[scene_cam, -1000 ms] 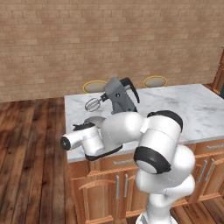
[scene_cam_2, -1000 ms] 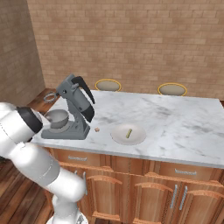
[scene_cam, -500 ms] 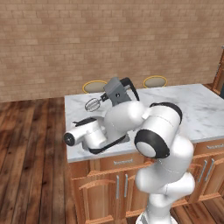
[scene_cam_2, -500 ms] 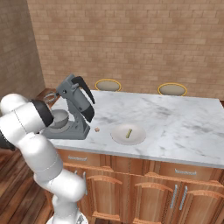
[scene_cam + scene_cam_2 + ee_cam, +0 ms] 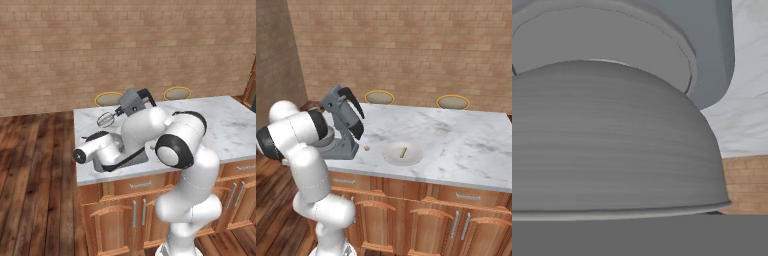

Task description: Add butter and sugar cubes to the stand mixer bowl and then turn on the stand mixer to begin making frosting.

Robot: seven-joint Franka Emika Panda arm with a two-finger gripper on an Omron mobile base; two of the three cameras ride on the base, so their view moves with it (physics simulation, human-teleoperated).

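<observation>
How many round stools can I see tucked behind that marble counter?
2. One stool stands behind the counter just past the stand mixer; the other stool sits farther right along the same back edge. Only their tops show; more could be hidden.

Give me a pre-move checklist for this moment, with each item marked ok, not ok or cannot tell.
1. Stand mixer upright on the marble counter, head tilted up: ok.
2. Stand mixer bowl close before the hand camera, beside the mixer's base: ok.
3. Butter inside the bowl: cannot tell; its inside is hidden.
4. Gripper open or shut: cannot tell; the fingers are hidden.
5. Plate with a small stick on it, apart from the mixer: ok.
6. Small brown piece lying loose on the counter, not in the bowl: not ok.
</observation>
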